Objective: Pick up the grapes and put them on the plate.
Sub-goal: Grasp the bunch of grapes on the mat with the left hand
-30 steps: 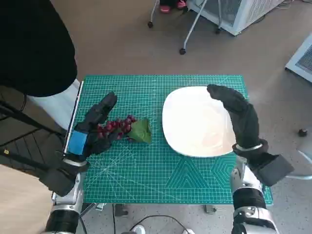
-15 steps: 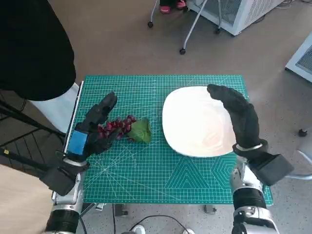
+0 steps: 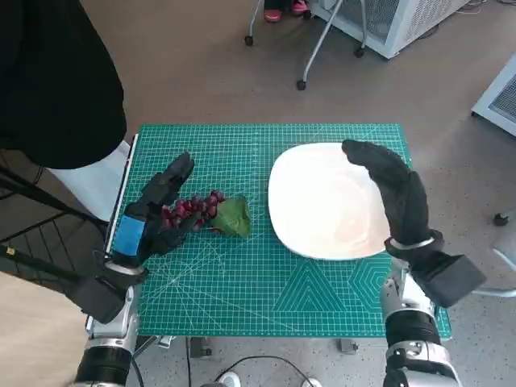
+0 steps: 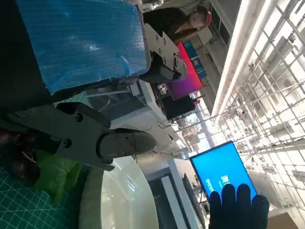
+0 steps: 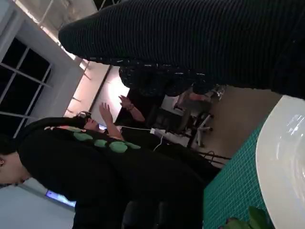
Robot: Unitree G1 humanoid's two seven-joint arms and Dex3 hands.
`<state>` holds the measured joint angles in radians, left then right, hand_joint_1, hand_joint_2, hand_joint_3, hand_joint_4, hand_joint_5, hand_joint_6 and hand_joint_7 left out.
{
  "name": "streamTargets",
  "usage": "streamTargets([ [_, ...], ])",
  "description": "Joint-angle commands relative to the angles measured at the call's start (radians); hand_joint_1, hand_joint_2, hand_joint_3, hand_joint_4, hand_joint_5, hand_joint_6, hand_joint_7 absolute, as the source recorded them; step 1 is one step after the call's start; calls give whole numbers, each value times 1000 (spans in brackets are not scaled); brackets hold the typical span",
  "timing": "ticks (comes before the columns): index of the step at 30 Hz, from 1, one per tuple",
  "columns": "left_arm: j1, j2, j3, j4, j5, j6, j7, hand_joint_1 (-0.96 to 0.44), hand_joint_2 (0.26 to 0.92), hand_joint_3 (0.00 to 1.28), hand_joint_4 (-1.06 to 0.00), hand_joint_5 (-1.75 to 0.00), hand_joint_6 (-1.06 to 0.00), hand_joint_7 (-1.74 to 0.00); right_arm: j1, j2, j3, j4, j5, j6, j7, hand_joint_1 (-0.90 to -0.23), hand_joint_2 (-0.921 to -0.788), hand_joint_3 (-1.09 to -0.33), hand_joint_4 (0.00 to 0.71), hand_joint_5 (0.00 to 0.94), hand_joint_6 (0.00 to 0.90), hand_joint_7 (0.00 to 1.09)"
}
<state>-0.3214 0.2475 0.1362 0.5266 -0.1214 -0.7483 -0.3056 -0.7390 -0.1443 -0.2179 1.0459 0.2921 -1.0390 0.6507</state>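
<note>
Leftmost, a person in black clothing stands by the table's corner. Next comes the left hand, blue tape on its back, hovering well above the green cutting mat with its fingers stretched forward and apart. The grapes, a dark red bunch, lie on the mat well below that hand, partly hidden by it from above; the hand does not grip them, and the left wrist view shows only a few dark berries at the picture's edge beneath the fingers. A green leaf on the bunch points toward the plate. Further right, apart from the leaf, sits the white plate, flat on the mat. Over the plate's right part hovers the right hand in its black glove, fingers extended and holding nothing.
</note>
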Motion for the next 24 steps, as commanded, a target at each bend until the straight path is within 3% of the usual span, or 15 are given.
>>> streamTargets([
  [1,-1,-2,4,-2,-2,-4,6,-212,921,315,-393,0,-419,-13,-1,2,-2,10,2,14,11,-469,-921,-579,221,0,185,0],
  [5,1,-3,3,-9,-4,0,6,-211,921,315,-393,0,-420,-12,0,2,-3,10,3,15,12,-469,-921,-581,221,0,185,0],
  [9,2,-4,3,-9,-7,2,4,-210,921,315,-393,0,-420,-12,5,-7,4,11,-56,-11,-63,-464,-921,-571,230,4,195,5],
  [13,1,-5,3,-8,-8,4,3,-209,921,315,-392,0,-420,-11,2,-4,3,7,-28,13,-28,-473,-921,-566,241,7,207,11],
  [24,6,-7,3,-21,-13,12,0,-211,921,313,-391,0,-419,-10,1,0,-1,1,-6,20,-4,-479,-921,-573,243,5,211,12],
])
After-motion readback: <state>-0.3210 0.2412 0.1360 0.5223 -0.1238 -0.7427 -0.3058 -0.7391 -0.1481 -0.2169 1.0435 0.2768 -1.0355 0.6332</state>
